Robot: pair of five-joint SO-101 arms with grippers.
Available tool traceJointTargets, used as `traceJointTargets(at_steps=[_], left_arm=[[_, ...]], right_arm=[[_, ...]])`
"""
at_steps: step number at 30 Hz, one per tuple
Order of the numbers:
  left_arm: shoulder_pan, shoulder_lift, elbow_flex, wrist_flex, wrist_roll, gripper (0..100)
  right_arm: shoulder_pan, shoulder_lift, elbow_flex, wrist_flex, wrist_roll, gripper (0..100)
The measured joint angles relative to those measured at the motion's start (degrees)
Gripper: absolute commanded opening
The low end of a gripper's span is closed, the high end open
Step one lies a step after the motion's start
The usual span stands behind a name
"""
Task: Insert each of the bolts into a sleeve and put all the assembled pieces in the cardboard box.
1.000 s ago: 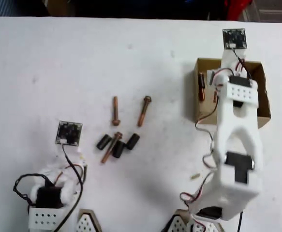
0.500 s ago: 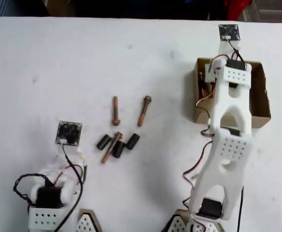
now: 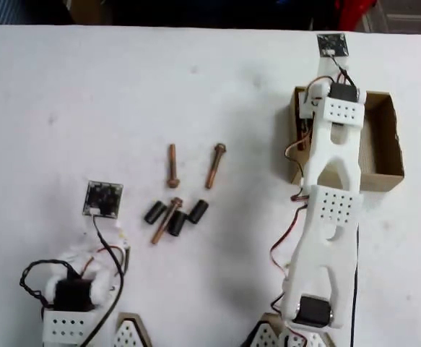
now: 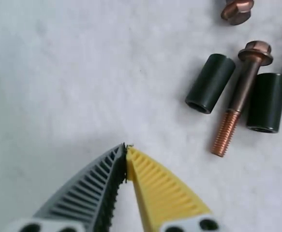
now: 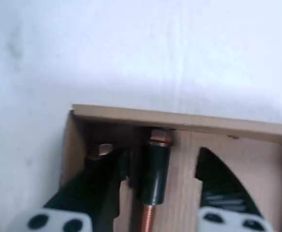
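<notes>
Tabletop (image 3: 87,94) w/ 3 loose bolts (image 3: 172,165), 3 sleeves (image 3: 154,212), 1 cardboard box (image 3: 389,144).

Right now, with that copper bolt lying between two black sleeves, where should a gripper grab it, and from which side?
Probably by the head end, coming straight down from above. The bolt lies flat on the table, and two sleeves crowd its smooth shank on both sides; the head pokes out beyond them, leaving room to close on it.
</notes>
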Motion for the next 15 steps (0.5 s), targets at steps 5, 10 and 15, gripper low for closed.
traceJointTargets(at_steps=[5,10,15], left_arm=[[0.0,0.0,0.0,0.0,0.0,3],[0.0,0.0,0.0,0.0,0.0,3],[0.0,0.0,0.0,0.0,0.0,3]], right_arm=[[-0.2,0.0,-7.2,6.2,0.0,19.3],[-0.3,0.0,-15.6,14.2,0.0,19.3],[-1.6,-0.6,-22.9,23.4,0.0,19.3]])
